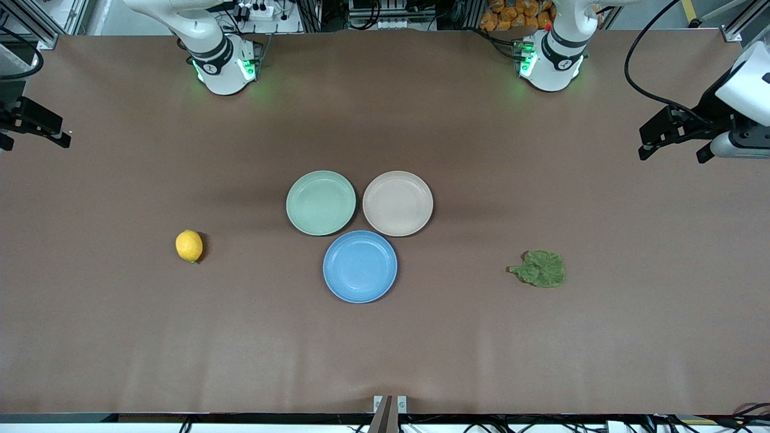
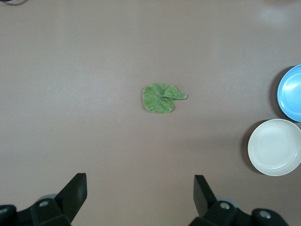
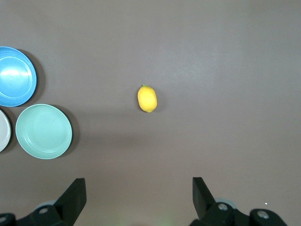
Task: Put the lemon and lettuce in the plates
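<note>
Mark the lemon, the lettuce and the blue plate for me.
lemon [image 1: 189, 246], front view, middle of the rind.
lettuce [image 1: 543, 269], front view, centre of the leaf.
blue plate [image 1: 360, 266], front view, bare inner floor.

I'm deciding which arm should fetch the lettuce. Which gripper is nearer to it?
Left. The left gripper hangs open at the lettuce's end of the table; the right gripper, also open, waits at the other end, nearer the lemon.

The front view cuts off the right tool [image 1: 37, 127] at its edge, and the upper links of both arms. In the left wrist view the blue plate [image 2: 292, 93] runs past the edge. In the right wrist view the beige-pink plate [image 3: 3, 130] shows only a sliver, and the blue plate there is clipped too.
</note>
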`<action>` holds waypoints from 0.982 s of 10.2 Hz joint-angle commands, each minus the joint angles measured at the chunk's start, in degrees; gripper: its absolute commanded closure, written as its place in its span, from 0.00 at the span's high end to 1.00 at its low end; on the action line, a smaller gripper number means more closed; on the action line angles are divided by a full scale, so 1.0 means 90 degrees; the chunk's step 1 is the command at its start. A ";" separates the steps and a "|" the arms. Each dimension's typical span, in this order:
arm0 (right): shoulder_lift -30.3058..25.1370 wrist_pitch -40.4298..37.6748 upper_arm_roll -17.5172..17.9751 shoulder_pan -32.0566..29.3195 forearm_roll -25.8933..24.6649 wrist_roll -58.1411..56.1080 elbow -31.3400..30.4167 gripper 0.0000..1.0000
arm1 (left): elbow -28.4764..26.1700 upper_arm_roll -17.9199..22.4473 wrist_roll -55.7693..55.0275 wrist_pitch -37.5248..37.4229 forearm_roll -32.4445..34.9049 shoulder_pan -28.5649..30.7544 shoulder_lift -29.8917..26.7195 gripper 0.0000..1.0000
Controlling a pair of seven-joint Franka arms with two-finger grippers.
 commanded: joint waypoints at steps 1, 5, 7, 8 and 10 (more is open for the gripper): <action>-0.0036 -0.0034 0.0025 -0.0034 -0.0043 0.0001 0.0049 1.00 | 0.0098 0.0026 0.0199 -0.0166 0.0055 -0.0037 0.0029 1.00; -0.0017 -0.0005 0.0025 -0.0034 -0.0043 0.0001 0.0039 1.00 | 0.0098 0.0026 0.0209 -0.0176 0.0035 -0.0037 0.0077 1.00; -0.0017 0.0015 0.0025 -0.0034 -0.0043 0.0001 0.0000 1.00 | 0.0088 0.0026 0.0209 -0.0176 0.0093 -0.0046 0.0116 1.00; -0.0017 0.0063 0.0025 -0.0034 -0.0033 0.0001 -0.0039 1.00 | 0.0098 0.0026 0.0209 -0.0176 0.0103 -0.0056 0.0126 1.00; -0.0017 0.0345 0.0035 -0.0034 -0.0023 0.0011 -0.0243 1.00 | 0.0088 0.0026 0.0209 -0.0176 0.0113 -0.0056 0.0136 1.00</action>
